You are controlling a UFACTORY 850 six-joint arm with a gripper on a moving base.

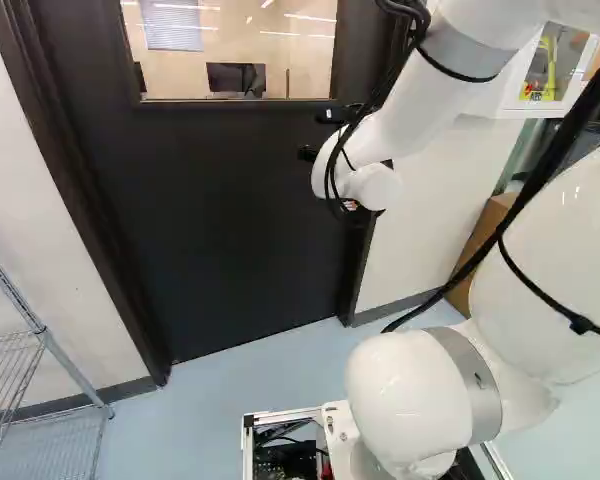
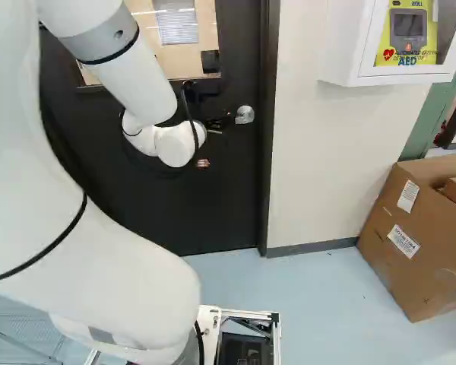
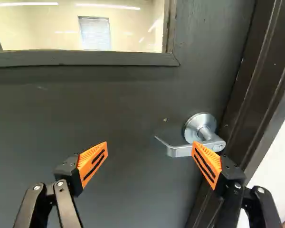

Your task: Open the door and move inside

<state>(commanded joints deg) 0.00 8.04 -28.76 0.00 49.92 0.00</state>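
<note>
Two jaws of the gripper [image 2: 204, 163] stand wide apart, released. Just beyond one orange pad [image 3: 207, 164] is the metal lever handle [image 3: 180, 151], mounted on the dark door [image 3: 133, 109], which is closed and has a window [image 3: 42, 28].

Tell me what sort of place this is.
Probably an office or lab building: a dark door with a window, what looks like a monitor beyond it, and a wall-mounted defibrillator cabinet.
</note>
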